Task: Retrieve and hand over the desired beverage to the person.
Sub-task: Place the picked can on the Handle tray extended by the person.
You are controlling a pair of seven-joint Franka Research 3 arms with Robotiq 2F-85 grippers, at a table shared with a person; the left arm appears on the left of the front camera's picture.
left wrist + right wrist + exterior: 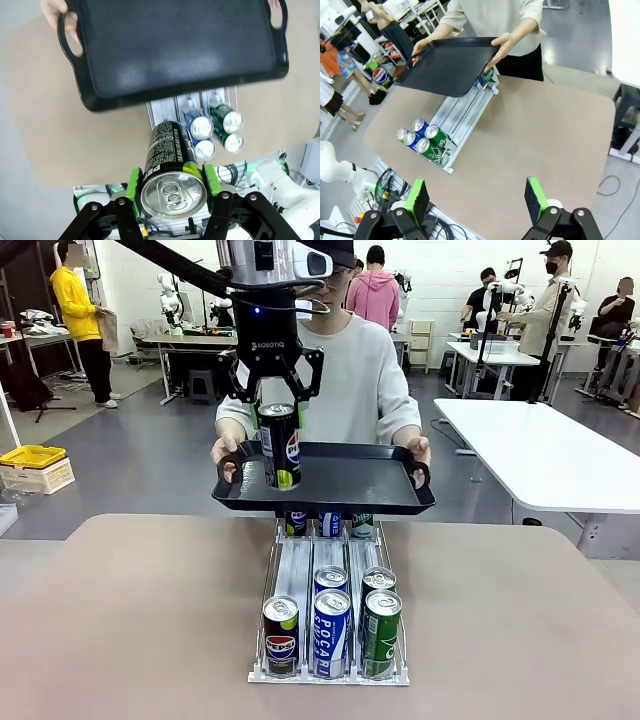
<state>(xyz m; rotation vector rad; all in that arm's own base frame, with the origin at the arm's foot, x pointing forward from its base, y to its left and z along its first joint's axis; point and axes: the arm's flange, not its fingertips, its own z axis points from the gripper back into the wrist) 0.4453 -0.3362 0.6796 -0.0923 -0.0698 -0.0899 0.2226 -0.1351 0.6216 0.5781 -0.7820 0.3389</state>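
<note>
One black Pepsi can (279, 455) is clamped in the left hand (279, 418), over the tray (360, 482) the person (352, 380) holds.

You're in a lab: an open hall with a bare grey floor (150, 460) and white walls (440, 270). A long white worktable (560, 455) stands at two o'clock. At eleven o'clock a bench (190, 340) carries equipment, with a person in a yellow hoodie (78, 305) beside it, and at nine o'clock a yellow crate (32, 456) sits on the floor. In the right wrist view, cables (385, 187) lie bundled below the table's edge.
</note>
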